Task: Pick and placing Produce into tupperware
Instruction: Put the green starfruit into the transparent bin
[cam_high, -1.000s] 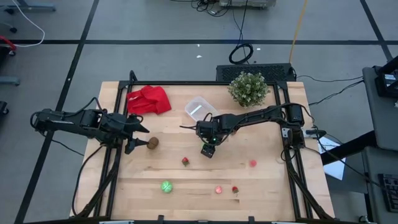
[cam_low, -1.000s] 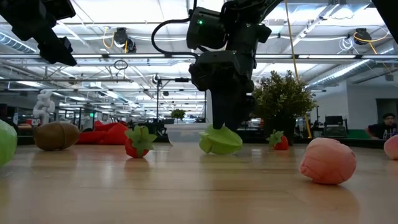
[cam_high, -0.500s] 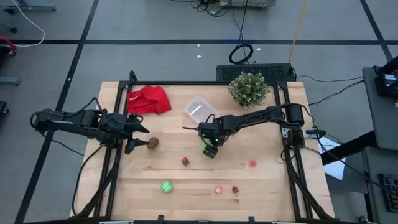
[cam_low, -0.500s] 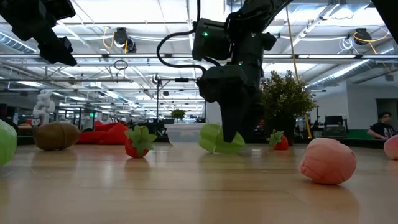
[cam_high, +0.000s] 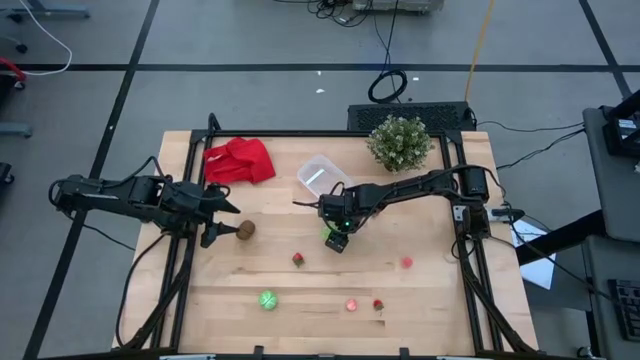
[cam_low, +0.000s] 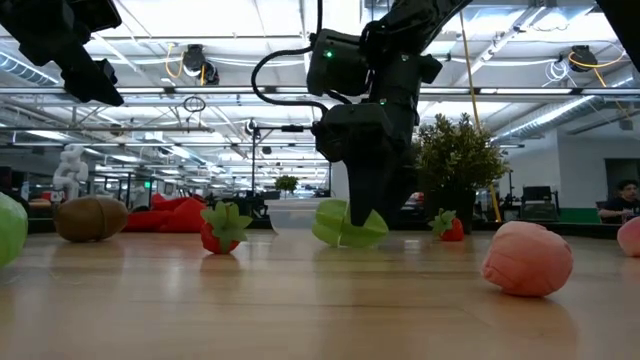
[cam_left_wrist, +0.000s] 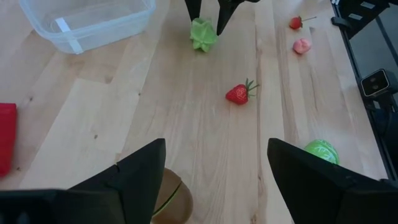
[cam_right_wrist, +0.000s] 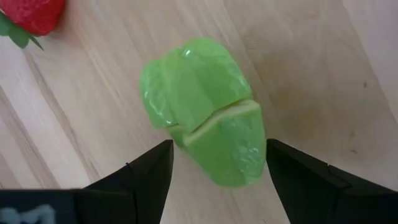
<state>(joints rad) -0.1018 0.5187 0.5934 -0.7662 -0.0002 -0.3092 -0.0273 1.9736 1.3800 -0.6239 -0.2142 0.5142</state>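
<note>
Your right gripper (cam_right_wrist: 214, 171) hangs spread directly over the green pepper (cam_right_wrist: 202, 109), which lies between its fingers with its long axis slanting across the gap.

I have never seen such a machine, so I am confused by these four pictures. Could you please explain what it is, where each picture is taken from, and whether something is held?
It is a robot with two dark arms at a wooden table. Each arm ends in a two-finger gripper.

One picture looks straight down from above. One looks level across the table top. The other two come from cameras on each arm's wrist.

On the table lie small toy produce: a brown kiwi, a strawberry, a green round piece and pink and red pieces. There are also a clear plastic container, a red cloth and a potted plant.

The right gripper stands open over a light green toy pepper that rests on the table, not yet gripped. The left gripper is open well above the kiwi. Nothing is held.
</note>
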